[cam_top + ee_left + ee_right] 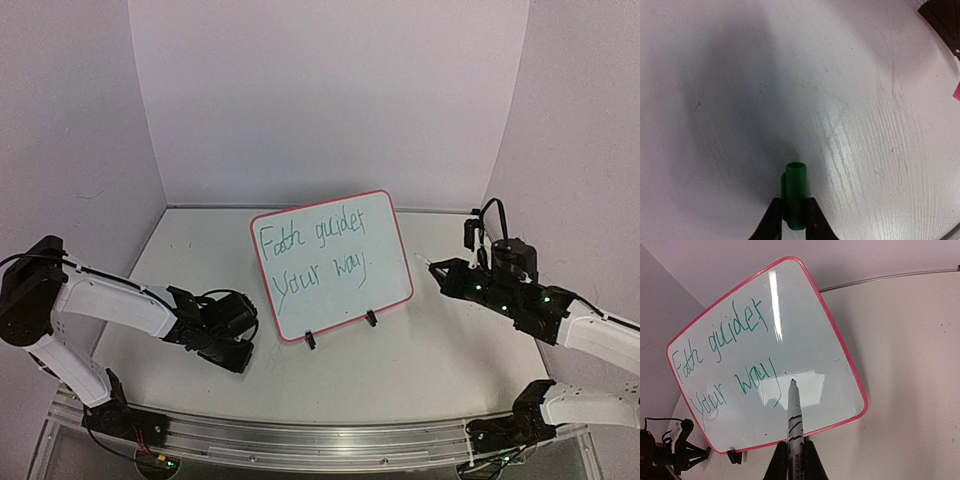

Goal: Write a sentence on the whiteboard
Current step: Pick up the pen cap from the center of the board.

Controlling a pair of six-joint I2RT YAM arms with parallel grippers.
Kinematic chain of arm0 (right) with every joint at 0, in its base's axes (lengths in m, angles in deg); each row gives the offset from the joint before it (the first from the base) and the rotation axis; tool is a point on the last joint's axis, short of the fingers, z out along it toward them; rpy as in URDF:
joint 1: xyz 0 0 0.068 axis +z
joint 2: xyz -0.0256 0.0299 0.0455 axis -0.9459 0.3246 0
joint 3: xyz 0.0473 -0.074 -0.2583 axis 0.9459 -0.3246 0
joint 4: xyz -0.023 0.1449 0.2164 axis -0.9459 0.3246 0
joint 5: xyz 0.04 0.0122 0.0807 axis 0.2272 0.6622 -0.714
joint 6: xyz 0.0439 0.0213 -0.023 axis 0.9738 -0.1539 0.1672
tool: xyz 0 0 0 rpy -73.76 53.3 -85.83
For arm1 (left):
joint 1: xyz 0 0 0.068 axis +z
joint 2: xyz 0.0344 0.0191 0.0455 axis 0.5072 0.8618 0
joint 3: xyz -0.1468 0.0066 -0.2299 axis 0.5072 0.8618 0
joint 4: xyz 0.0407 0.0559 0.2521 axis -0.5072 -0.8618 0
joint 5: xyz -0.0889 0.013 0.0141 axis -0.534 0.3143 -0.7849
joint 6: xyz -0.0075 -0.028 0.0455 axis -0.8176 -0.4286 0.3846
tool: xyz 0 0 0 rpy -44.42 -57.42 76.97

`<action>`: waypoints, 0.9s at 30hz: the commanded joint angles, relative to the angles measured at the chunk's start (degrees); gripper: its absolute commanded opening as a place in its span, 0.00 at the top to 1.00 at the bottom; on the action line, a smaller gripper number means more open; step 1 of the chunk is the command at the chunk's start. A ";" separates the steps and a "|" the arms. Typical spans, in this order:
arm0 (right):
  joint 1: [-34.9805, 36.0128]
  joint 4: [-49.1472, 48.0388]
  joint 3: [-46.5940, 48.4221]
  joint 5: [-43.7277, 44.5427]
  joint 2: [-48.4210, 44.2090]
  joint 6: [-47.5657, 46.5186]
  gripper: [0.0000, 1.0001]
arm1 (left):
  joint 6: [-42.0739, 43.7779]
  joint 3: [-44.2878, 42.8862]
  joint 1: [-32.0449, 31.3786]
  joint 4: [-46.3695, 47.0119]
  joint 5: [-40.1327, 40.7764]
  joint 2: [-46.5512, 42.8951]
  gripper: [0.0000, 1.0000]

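Beside the whiteboard (385,265), right hand (795,452), clamped on the marker (793,412), should align its tip with the cap (795,190) left hand (794,215) pinches.

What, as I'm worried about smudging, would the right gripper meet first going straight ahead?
Probably the whiteboard: the marker in the right gripper points at its bare patch beside the sentence; gap unclear.

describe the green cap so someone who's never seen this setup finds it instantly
On the white table, find the left arm's claw, low and left of the whiteboard. Pinched between its black fingers is the cap: a short hollow tube, the only solid green object, unlike the white-bodied marker in the right claw.
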 commanded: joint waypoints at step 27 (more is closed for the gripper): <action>-0.04 28.01 26.53 -49.42 12.87 -5.11 1.00 | 19.41 -4.75 -1.47 -7.98 -16.41 -30.25 1.00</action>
